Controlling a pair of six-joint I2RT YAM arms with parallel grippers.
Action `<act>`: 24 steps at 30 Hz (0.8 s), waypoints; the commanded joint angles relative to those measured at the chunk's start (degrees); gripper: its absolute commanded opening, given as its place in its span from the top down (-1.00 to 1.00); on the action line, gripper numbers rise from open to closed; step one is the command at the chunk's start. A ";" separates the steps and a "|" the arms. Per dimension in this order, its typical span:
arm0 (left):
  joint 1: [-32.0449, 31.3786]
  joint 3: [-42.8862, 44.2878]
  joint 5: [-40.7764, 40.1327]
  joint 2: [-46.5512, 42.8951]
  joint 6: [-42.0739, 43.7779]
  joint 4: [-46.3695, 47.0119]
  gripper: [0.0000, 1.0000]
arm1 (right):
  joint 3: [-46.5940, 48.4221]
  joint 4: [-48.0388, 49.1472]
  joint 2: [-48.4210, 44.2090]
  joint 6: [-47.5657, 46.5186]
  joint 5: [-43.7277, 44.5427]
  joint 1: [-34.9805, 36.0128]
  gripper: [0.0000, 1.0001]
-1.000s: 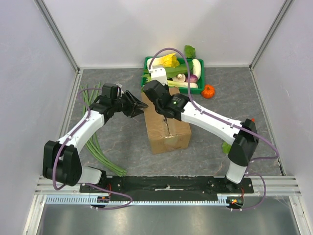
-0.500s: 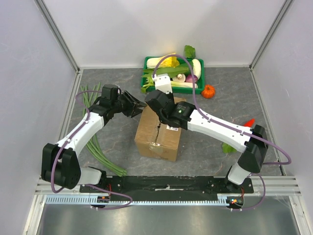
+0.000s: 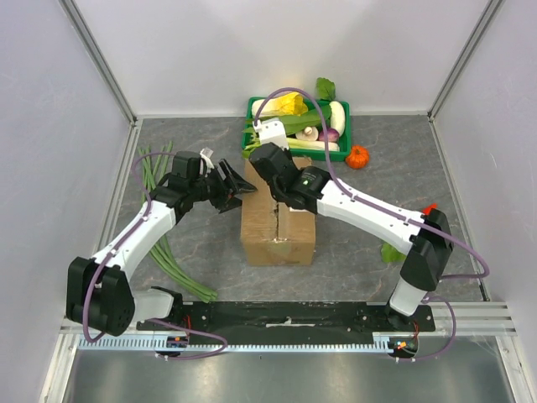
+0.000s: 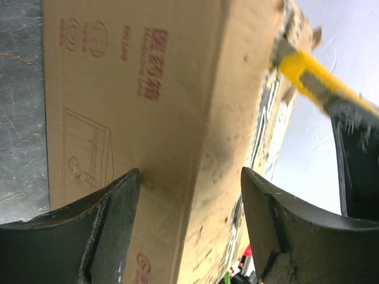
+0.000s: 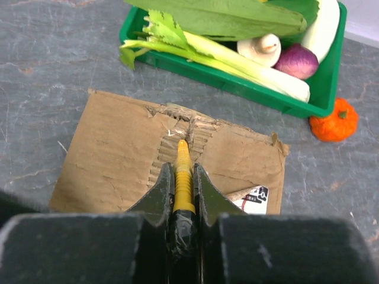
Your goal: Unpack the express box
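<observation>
Grey marbled surface, white walls on three sides. Noted medium brown corrugated cardboard express box (image 3: pixel 277 222) standing mid-surface, flaps shut. Just beyond its far edge, with a strip of bare surface between: green plastic tray of vegetables (image 3: pixel 347 126).

Found right hand (image 5: pixel 183 170) clamped on a yellow-handled box cutter (image 5: pixel 184 186), tip set into the frayed centre seam at the far edge of the box top. Found left hand (image 4: pixel 189 177) spread wide, fingers (image 4: pixel 115 219) straddling the box's upper left edge, gripping nothing. Cannot tell whether either finger touches cardboard.

Judged step in hand: slitting the top seam, well along, with the seam also split open toward the near edge and no flap lifted yet. Next move, by estimate: draw the blade nearward along the seam, shallow enough to spare the contents, with the left hand bracing the box against sliding or turning.

Hidden or unclear:
- Box contents unseen.
- Blade not distinguishable from the yellow handle.
- Far end of seam covered by the right arm in the overhead view.
- White shipping label (image 5: pixel 254 198) cut down to a corner in the right wrist view.
- Box mostly out of frame in the left wrist view, red printing too tilted to read.
- Small red item (image 3: pixel 430 207) and green scrap (image 3: pixel 388 252) by the right elbow not identifiable.
</observation>
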 commanded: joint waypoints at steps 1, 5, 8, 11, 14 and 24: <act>-0.43 0.00 3.70 -1.73 4.93 -0.12 -0.50 | 2.38 9.13 3.18 -5.77 -6.54 -2.74 1.00; -0.34 0.35 3.61 0.46 4.32 -0.30 -0.50 | 6.23 10.30 6.95 -9.63 -7.95 -4.15 1.00; -0.43 2.10 3.79 3.27 3.18 -1.09 -0.40 | 8.00 9.68 7.67 -9.91 -8.65 -4.24 1.00; -0.43 3.43 3.00 5.20 0.45 -1.36 -0.21 | 7.48 8.37 6.80 -8.24 -8.13 -3.80 1.00; -0.52 3.60 1.68 5.74 -3.67 -0.66 -0.07 | 6.08 6.52 5.30 -6.66 -5.76 -3.01 1.00; -0.52 2.55 -4.73 4.42 -11.33 -0.48 0.24 | 0.37 3.70 0.55 -3.05 -1.19 -0.38 1.00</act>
